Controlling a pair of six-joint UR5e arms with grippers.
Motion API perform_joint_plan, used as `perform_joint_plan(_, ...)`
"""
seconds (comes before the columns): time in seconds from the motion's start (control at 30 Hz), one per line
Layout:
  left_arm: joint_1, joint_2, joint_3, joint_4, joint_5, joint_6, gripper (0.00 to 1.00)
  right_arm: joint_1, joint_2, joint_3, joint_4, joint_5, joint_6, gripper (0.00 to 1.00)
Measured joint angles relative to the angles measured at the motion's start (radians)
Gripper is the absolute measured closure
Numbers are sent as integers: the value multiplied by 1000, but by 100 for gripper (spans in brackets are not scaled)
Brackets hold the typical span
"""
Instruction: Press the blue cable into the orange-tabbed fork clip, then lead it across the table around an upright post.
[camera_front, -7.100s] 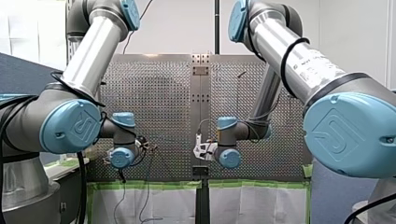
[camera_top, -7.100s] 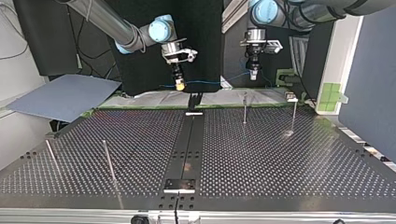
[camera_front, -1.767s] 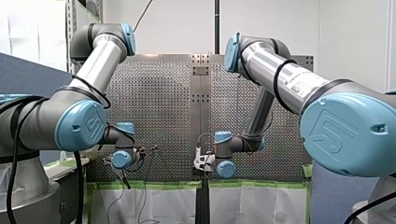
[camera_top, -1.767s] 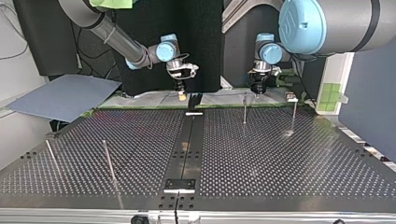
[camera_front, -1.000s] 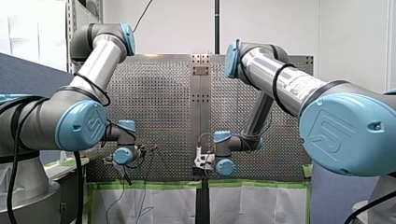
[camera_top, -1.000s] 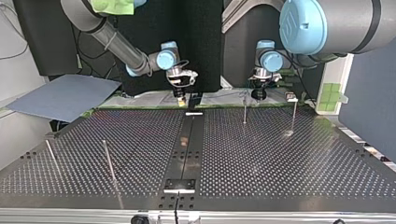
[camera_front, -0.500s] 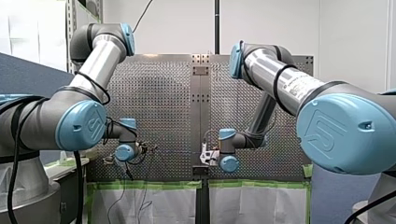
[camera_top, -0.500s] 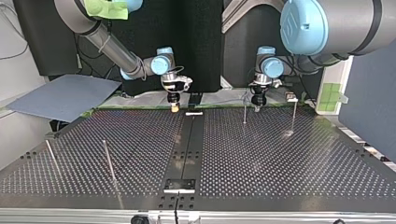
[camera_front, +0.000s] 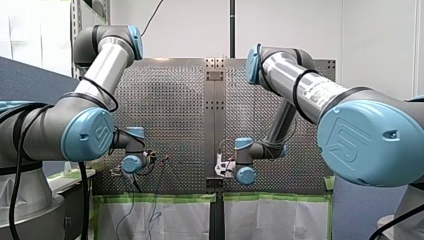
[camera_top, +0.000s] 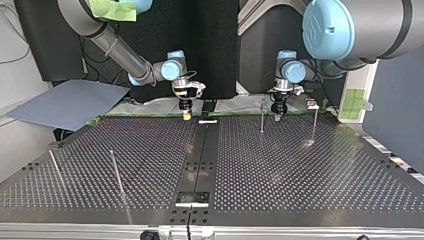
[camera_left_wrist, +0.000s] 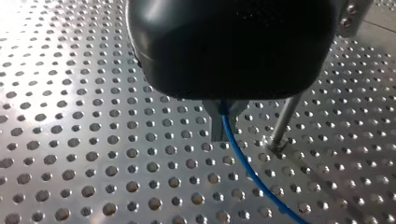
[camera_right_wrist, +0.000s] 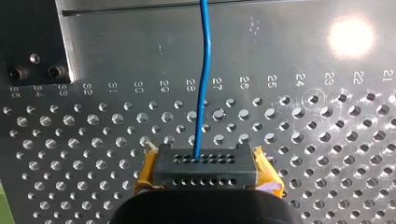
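Left gripper (camera_left_wrist: 223, 134) clenches blue cable, right gripper (camera_right_wrist: 203, 161) holds the orange-tabbed clip, post (camera_left_wrist: 284, 119) beside the left.

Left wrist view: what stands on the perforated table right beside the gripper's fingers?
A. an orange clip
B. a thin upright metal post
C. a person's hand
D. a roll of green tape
B: a thin metal post rises from the table just beside my left gripper, which is closed on the blue cable; no clip, tape or hand shows there.
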Motion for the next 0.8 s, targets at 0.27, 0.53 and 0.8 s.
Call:
perform_joint_plan(0.27,37,0,-42,69,5,37,9,3,0,0,17,0,-3,100)
perform_joint_plan(0.53,57,1,-57,77,11,102,0,4,0,0,19,0,-2,100)
perform_joint_plan(0.8,59,1,-103,10,35,173,0,6,0,0,22,1,-2,100)
